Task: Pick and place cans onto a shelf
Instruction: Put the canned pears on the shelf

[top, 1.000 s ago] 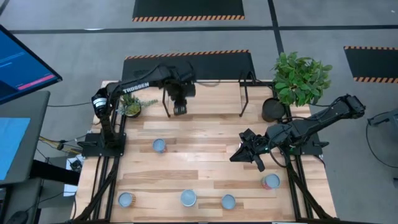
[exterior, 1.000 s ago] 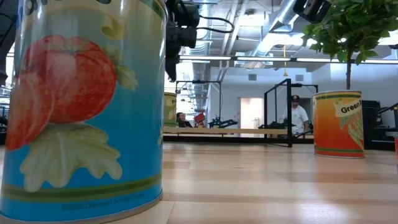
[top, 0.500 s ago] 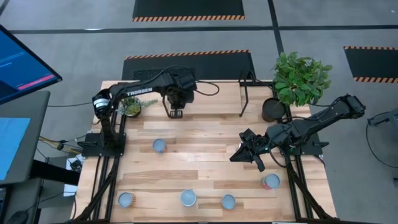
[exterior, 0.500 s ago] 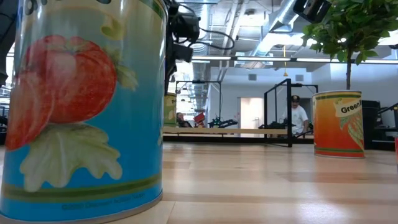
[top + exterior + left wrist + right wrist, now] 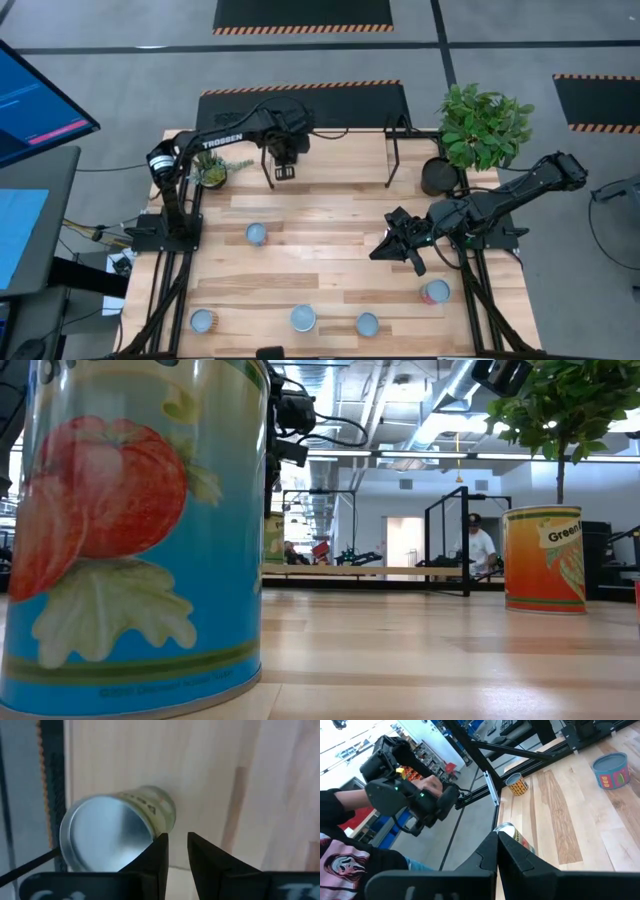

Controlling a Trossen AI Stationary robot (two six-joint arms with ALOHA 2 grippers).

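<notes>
The shelf (image 5: 340, 150) stands at the back of the table. My left gripper (image 5: 284, 170) hovers over its left end, fingers a narrow gap apart with nothing between them. In the left wrist view a can (image 5: 107, 837) with a silver top and pale yellow label stands upright on the wood just beside the left gripper (image 5: 177, 837), apart from it. The low view shows this can (image 5: 272, 538) on the shelf board. Several cans (image 5: 256, 234) (image 5: 303, 318) (image 5: 434, 291) stand on the table. My right gripper (image 5: 385, 250) waits shut at mid-right, above the table.
A dark plant pot (image 5: 437, 177) with a leafy plant (image 5: 485, 125) stands at the back right, and a small plant (image 5: 212, 170) at the back left. The right wrist view shows a person's hand (image 5: 432, 782) on a black handle beyond the table.
The left gripper has drawn back a little toward the shelf's far edge over the last second. The right arm and the cans on the table have not moved.
</notes>
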